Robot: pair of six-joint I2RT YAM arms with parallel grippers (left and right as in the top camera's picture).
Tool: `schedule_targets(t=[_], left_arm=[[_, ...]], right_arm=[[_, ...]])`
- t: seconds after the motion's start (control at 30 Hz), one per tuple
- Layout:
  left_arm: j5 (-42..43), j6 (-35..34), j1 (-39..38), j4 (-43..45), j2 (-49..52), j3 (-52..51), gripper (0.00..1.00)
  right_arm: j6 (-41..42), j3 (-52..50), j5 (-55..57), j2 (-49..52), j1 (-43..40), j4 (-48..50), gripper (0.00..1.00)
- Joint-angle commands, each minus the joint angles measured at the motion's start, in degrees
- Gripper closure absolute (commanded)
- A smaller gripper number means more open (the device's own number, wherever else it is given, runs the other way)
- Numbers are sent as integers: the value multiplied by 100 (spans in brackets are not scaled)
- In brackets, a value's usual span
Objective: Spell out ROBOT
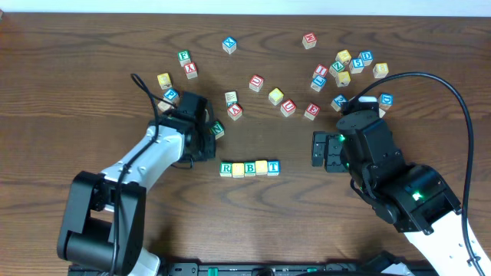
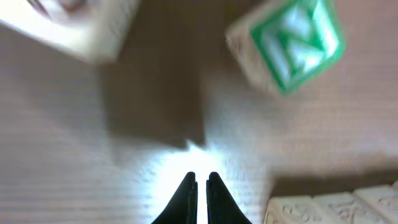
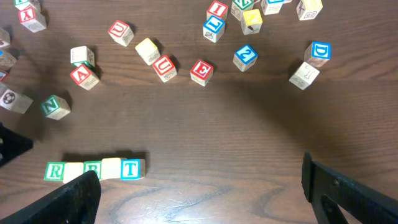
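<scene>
Five cubes stand side by side in a row on the table: green-framed R (image 1: pixel 225 169), a plain yellow-topped cube (image 1: pixel 238 169), green-framed B (image 1: pixel 250 168), a second yellow-topped cube (image 1: pixel 261 166) and blue-framed T (image 1: pixel 273 166). The right wrist view shows the same row, from R (image 3: pixel 55 171) through B (image 3: pixel 93 168) to T (image 3: pixel 130 168). My left gripper (image 1: pixel 209 144) hovers just up and left of the row, shut and empty (image 2: pixel 202 180). The row's end (image 2: pixel 336 208) lies to its lower right. My right gripper (image 1: pixel 316 150) stands open and empty, to the right of the T (image 3: pixel 202 193).
A green N cube (image 1: pixel 218 130) (image 2: pixel 292 46) sits tilted right beside the left gripper's tips, with another cube (image 2: pixel 74 25) to its left. Many loose letter cubes are scattered across the far half, densest at the back right (image 1: pixel 345 69). Red A (image 3: pixel 84 76), U (image 3: pixel 164 66) and E (image 3: pixel 201 70) lie mid-table.
</scene>
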Motion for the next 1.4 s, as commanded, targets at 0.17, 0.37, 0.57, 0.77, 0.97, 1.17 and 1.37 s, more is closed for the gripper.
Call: schedule_targets(t=[0.17, 0.37, 0.57, 0.77, 0.97, 1.17, 1.37], left_arm=[[-118, 302, -164, -402, -33, 1182, 93], [-120, 334, -608, -490, -9, 1351, 93], [-122, 258, -1047, -275, 256, 1351, 93], [-4, 70, -1270, 55, 560, 1360, 93], [52, 72, -1482, 210, 791, 1362, 93], [74, 28, -1679, 431, 901, 1362, 93], [74, -52, -1871, 579, 909, 1362, 93]], right_arm=[[-39, -22, 24, -20, -22, -11, 1], [-39, -22, 24, -20, -22, -11, 1], [-39, -22, 24, -20, -22, -11, 1], [-39, -22, 24, -20, -22, -9, 1], [-39, -22, 24, -20, -22, -11, 1], [-39, -22, 24, -20, -22, -11, 1], [-39, -22, 24, -20, -22, -11, 1]])
